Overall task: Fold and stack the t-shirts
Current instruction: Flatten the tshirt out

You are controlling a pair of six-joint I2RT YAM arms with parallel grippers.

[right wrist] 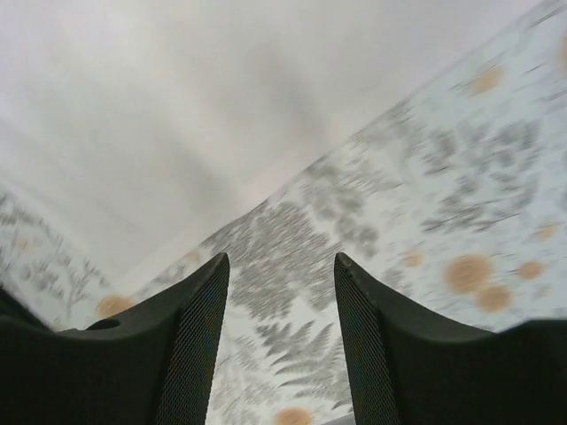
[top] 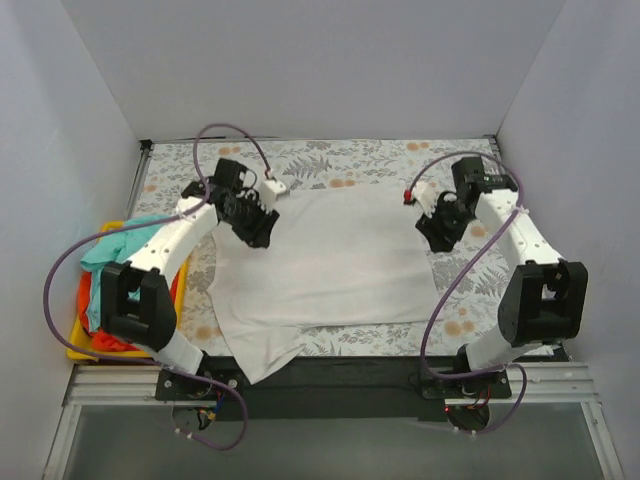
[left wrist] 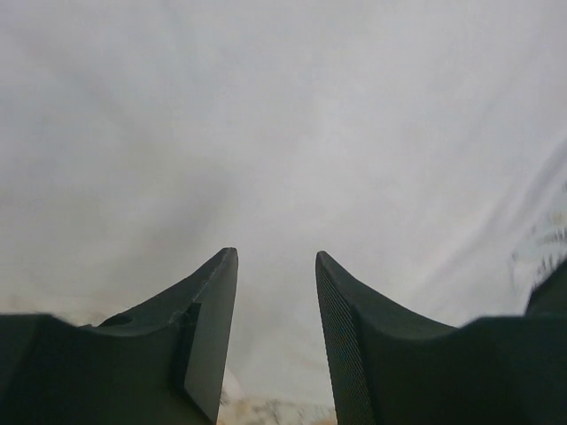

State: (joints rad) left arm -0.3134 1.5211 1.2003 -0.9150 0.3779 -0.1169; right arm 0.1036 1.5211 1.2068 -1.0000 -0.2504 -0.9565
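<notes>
Across mid-frame the white t-shirt [top: 320, 265] lies unfolded; our left pincer [left wrist: 275, 257] and right pincer [right wrist: 282, 258] are spread, empty; teal shirt [top: 125, 240] and orange-red shirt [top: 112, 343] wait far left.

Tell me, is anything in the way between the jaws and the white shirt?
No, nothing I can see. The left gripper hangs right over the shirt, jaws open. The right gripper is just off its right edge, jaws open, with only bare cover between.
</notes>
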